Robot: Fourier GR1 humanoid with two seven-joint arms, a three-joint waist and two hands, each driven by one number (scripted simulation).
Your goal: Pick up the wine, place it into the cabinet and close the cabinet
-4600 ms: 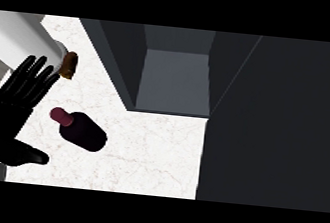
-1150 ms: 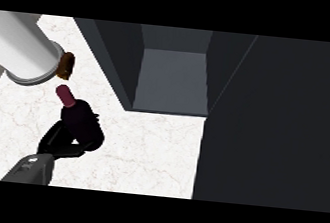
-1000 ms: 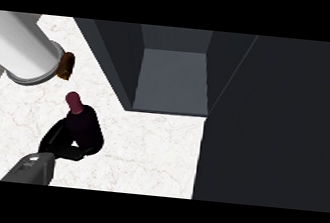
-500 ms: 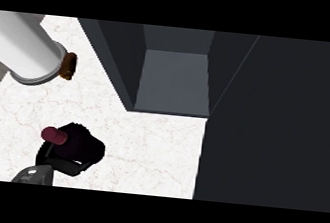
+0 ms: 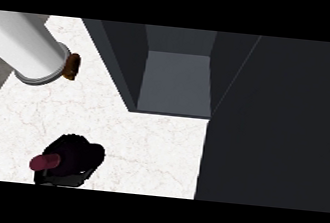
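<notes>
Curled round the wine (image 5: 45, 162), one black hand (image 5: 73, 154) shows low at the left, above the surface (image 5: 143, 136) near the view's lower edge; which arm it belongs to cannot be told. One bottle: its dark red top shows, poking out at the hand's left, the body partly hidden. One open cabinet (image 5: 177, 82) stands well apart, its inside grey. One white cylinder (image 5: 24, 45) and one brown object (image 5: 72, 66) lie upper left on white marbled stone.

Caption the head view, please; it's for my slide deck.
Left hand curled round the wine bottle above the marble counter, open cabinet ahead.
</notes>
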